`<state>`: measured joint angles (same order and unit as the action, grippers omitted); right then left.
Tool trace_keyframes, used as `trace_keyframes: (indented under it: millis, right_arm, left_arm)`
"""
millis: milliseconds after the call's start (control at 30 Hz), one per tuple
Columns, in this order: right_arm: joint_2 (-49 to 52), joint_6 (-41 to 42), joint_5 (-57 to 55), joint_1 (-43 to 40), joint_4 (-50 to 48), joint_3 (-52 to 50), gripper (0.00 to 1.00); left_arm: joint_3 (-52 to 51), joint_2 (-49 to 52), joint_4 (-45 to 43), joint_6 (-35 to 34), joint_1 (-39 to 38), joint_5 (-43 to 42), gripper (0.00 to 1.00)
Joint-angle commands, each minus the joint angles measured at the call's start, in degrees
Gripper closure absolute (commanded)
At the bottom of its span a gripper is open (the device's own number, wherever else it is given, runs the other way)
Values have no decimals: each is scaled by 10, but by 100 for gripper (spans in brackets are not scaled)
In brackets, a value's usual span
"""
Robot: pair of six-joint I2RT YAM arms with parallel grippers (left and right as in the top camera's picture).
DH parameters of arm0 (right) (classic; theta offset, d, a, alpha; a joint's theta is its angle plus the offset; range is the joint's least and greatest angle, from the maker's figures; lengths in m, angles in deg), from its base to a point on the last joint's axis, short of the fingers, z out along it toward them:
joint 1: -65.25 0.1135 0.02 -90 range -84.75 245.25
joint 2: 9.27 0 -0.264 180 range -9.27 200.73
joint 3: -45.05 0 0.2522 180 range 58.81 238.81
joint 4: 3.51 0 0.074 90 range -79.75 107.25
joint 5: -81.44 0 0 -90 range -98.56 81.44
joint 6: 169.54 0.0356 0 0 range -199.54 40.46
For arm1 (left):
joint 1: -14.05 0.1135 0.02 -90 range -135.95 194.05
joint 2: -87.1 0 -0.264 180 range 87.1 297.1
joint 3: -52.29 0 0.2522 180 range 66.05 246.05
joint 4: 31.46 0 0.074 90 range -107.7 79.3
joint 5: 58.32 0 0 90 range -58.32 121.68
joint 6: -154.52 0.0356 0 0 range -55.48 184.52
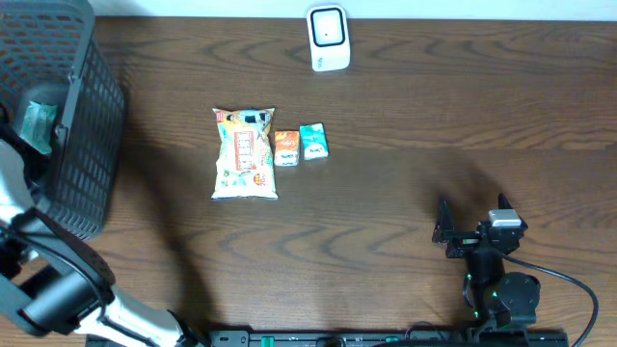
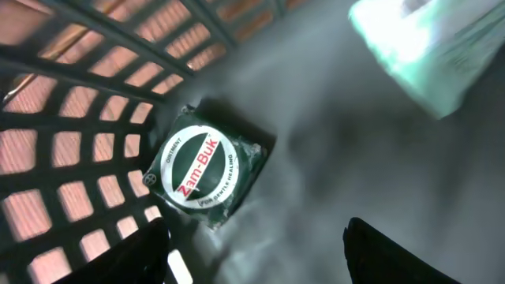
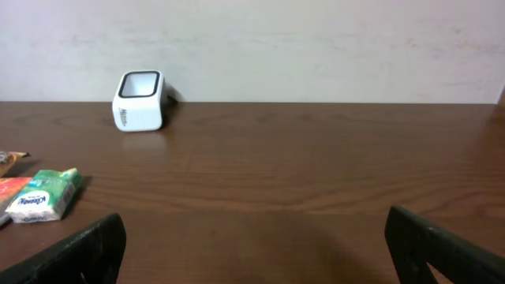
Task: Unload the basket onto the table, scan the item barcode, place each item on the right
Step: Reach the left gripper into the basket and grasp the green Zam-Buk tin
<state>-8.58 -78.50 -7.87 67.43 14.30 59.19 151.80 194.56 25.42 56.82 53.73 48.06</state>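
So the left arm is down inside the black mesh basket [image 1: 82,145] at the far left corner of the surface [image 1: 405,173]. From the left wrist view, the left gripper [image 2: 256,264] has its fingers spread apart with nothing between them, hovering over the basket floor. Just ahead of it is a dark green Zam-Buk ointment box [image 2: 201,170], lying flat with the round white-ringed label facing up, tucked near the basket's mesh wall and turned at an angle. No barcode shows on the face I can see. There's also a pale green packet [image 2: 426,47] further in, at the top right of that view, but it's too blurry to read. The white barcode scanner [image 1: 329,39] stands at the back edge of the surface, well apart from the basket, window facing up. Mid-surface there's a snack bag [image 1: 244,154] with a small orange packet [image 1: 286,147] just beside it and a teal tissue packet [image 1: 313,141] right next to that, all in a row. The right gripper [image 3: 256,256] is parked low near the front right, jaws wide apart and holding nothing, pointed toward the scanner and the back wall.
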Motion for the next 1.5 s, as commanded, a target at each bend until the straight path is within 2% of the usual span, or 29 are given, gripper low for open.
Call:
trace_keyframes:
  millis: [0, 367, 567, 667, 800, 900, 1000, 1100, 1233, 1267, 1300, 1333, 1400, 1467]
  right_arm:
    - [-4, 6, 3, 2, 3, -1, 1]
    - [-4, 6, 3, 2, 3, -1, 1]
    - [-4, 6, 3, 2, 3, -1, 1]
    - [-3, 6, 3, 2, 3, -1, 1]
    - [-3, 6, 3, 2, 3, -1, 1]
    - [-3, 6, 3, 2, 3, -1, 1]
    - [-4, 6, 3, 2, 3, -1, 1]
    - [-4, 6, 3, 2, 3, -1, 1]
    - [-4, 6, 3, 2, 3, -1, 1]
    - [-3, 6, 3, 2, 3, -1, 1]
    - [-4, 6, 3, 2, 3, -1, 1]
    - [-3, 6, 3, 2, 3, -1, 1]
    - [-3, 6, 3, 2, 3, -1, 1]
    - [-4, 6, 3, 2, 3, -1, 1]
  left_arm:
    - [3, 40, 1, 69, 6, 28, 30]
    - [2, 103, -21, 96, 50, 26, 30]
    - [0, 120, -23, 111, 78, -42, 33]
    - [-3, 134, -21, 111, 83, -44, 45]
    - [-3, 143, -17, 111, 82, -44, 69]
    - [-3, 143, -15, 104, 82, -44, 92]
    - [-1, 136, -10, 102, 81, -44, 93]
    - [4, 112, -9, 54, 81, -44, 93]
    - [5, 69, -14, -1, 81, -45, 92]
    - [5, 58, -16, -1, 81, -50, 87]
    - [5, 51, -18, 0, 81, -55, 71]
    - [5, 46, -18, 0, 81, -57, 60]
    - [5, 42, -18, 0, 81, -57, 47]
    - [4, 43, -16, -1, 81, -60, 29]
